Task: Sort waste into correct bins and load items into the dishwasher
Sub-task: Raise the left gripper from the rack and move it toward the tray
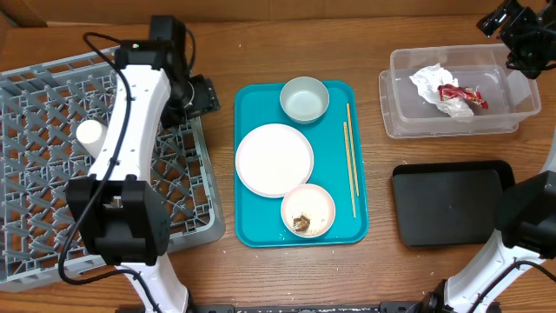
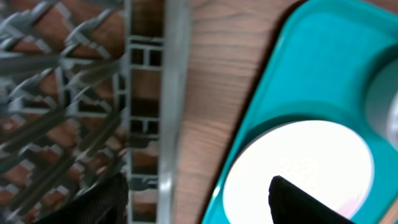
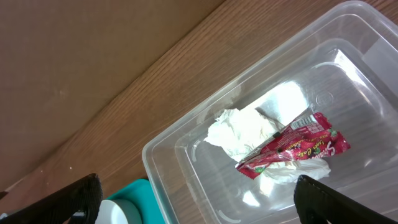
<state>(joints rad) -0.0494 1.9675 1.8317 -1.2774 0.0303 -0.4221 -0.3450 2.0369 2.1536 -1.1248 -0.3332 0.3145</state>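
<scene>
Here, left gripper [image 2: 199, 208]: black fingers spread wide with nothing between them, hovering over the rack wall and the tray edge.
Dish rack [image 1: 52, 113]: grey plastic with a lattice floor and slotted wall. A smooth white cup [image 1: 89, 133] lies in it, half hidden by my arm.
Teal tray [image 1: 252, 226]: glossy with rounded corners, just beside the rack.
On the tray: a flat round white plate [image 1: 274, 159], a bowl [image 1: 307, 209] with brown scraps [image 1: 302, 223], a second pale bowl [image 1: 304, 98], and thin wooden chopsticks [image 1: 350, 161] along the right side.
Right gripper [image 3: 205, 205]: released and holding nothing, above the tub.
Clear tub [image 3: 168, 162]: holds a crumpled napkin [image 3: 242, 130] with a shiny red wrapper [image 3: 292, 149] lying on it.
Black tray [image 1: 452, 204]: matte and shallow, near the tub.
</scene>
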